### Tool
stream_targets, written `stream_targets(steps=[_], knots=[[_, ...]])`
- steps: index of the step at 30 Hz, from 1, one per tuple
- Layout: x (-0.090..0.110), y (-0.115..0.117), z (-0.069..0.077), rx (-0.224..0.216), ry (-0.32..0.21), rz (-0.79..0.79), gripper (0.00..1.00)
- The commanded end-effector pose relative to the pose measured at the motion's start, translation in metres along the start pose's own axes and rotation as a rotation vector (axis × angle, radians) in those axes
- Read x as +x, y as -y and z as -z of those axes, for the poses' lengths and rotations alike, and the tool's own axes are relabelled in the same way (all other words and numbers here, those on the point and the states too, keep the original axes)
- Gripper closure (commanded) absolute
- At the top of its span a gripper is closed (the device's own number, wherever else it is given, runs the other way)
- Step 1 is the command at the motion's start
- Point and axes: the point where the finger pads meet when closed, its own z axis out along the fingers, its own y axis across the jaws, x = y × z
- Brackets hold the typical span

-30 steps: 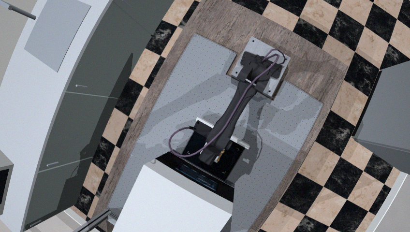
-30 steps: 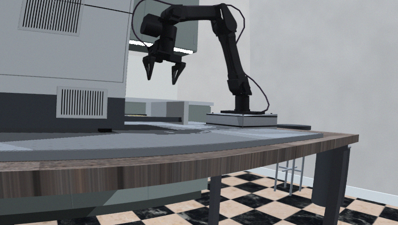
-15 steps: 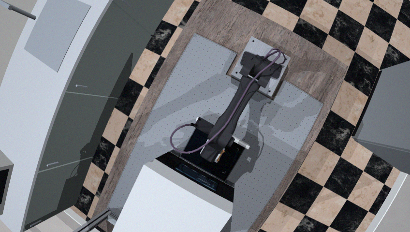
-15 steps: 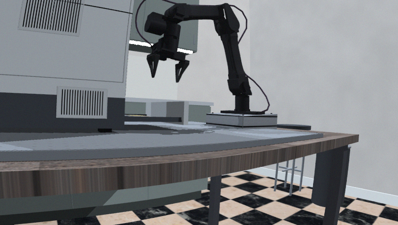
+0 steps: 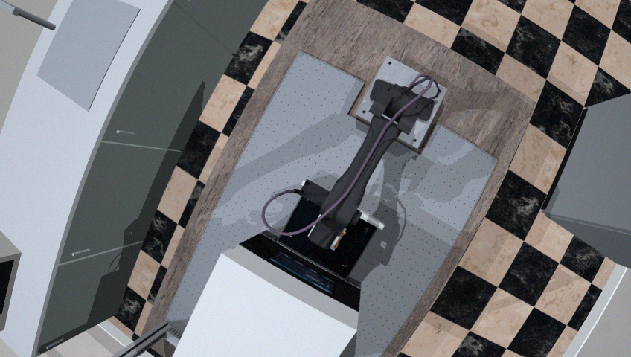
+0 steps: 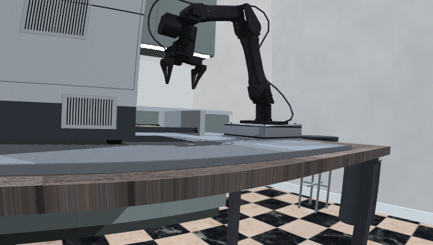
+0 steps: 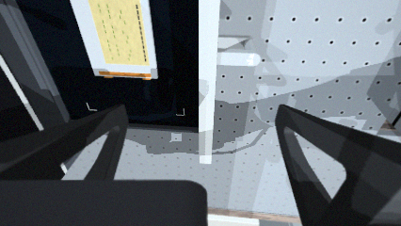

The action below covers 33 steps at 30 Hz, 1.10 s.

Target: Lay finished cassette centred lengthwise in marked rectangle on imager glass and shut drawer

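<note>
The finished cassette FINISHED (image 7: 120,35), a yellow gel in a white frame with an orange end, lies flat on the dark glass of IM's drawer. Two white corner marks (image 7: 91,108) (image 7: 180,113) show on the glass below it. In the wrist view the cassette lies lengthwise above them. The drawer stands pulled out from the white imager IM (image 5: 266,309), with its white front panel (image 7: 208,80) towards the arm. My gripper (image 6: 182,75) is open and empty, high above the drawer's front end, apart from the cassette. In the top view my arm hides most of the cassette.
IM's tall white body (image 6: 66,69) rises close to the left of the gripper. The arm's base plate (image 5: 400,101) sits at the far end of the grey perforated mat (image 5: 425,185). The wooden table edge (image 6: 212,178) runs around the mat.
</note>
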Motion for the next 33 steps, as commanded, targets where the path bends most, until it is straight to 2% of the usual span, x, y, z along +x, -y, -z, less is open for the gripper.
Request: stream_targets(steps=[1, 26, 27, 29, 33], knots=[[-0.006, 0.002, 0.007, -0.003, 0.004, -0.008, 0.0], [-0.006, 0.002, 0.007, -0.003, 0.004, -0.008, 0.0], [-0.005, 0.011, 0.009, 0.0, -0.002, 0.027, 0.65], [-0.005, 0.011, 0.009, 0.0, -0.002, 0.027, 0.65], [-0.003, 0.03, 0.016, 0.006, -0.01, 0.16, 0.65]])
